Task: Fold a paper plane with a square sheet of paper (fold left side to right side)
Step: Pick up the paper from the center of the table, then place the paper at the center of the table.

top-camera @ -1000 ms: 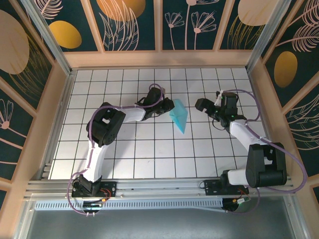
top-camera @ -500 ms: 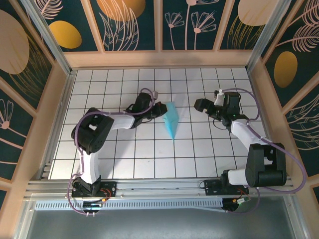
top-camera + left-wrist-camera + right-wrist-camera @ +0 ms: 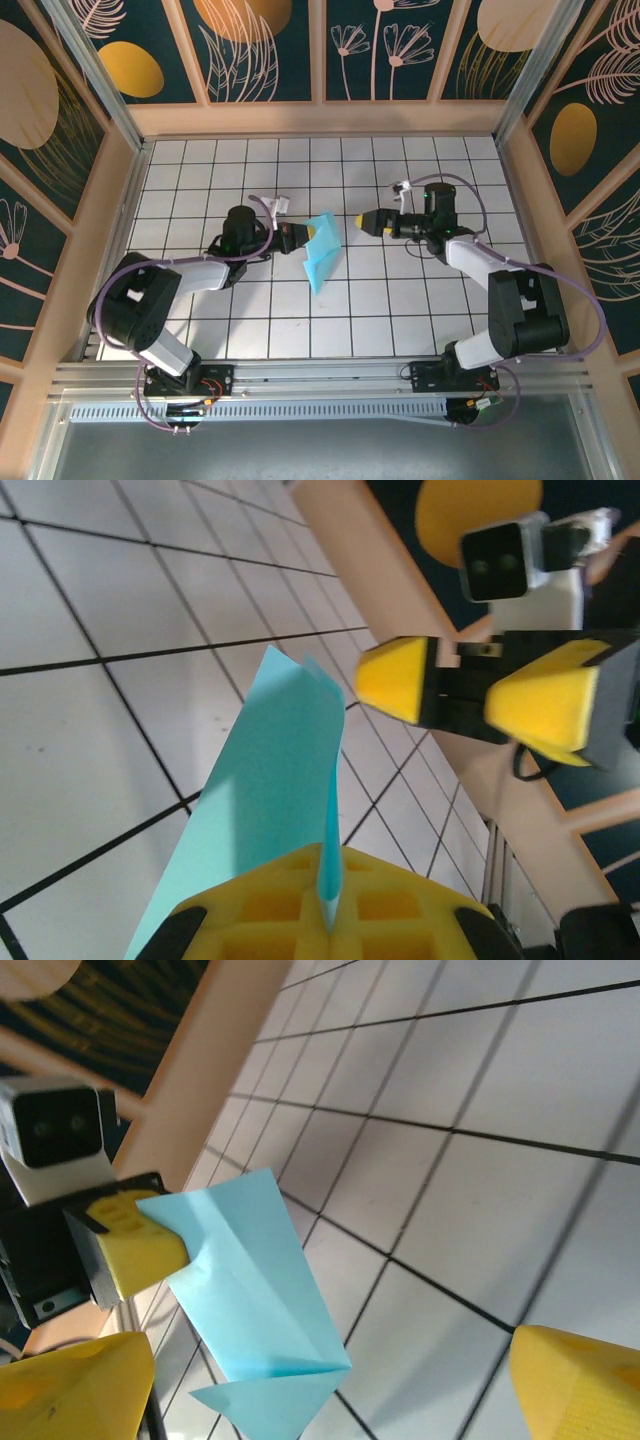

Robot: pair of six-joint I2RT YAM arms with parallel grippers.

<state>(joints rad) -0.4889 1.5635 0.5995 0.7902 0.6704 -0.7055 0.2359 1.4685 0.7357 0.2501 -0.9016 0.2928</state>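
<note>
The left gripper [image 3: 303, 237] is clenching one edge of the light cyan paper plane [image 3: 321, 258], holding it over the middle of the white grid table [image 3: 200, 170], its point aiming toward the near edge. The right gripper [image 3: 367, 222] is facing it from just beside, jaws spread wide, grasping nothing.

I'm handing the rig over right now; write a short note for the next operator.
Left gripper: shut on an edge of the folded light cyan-blue paper, lifted over the white grid table.
Right gripper: open, facing the paper, not touching it.
Done: paper creased into a narrow pointed shape.
Left: likely the right gripper grips it for the remaining folds.
</note>
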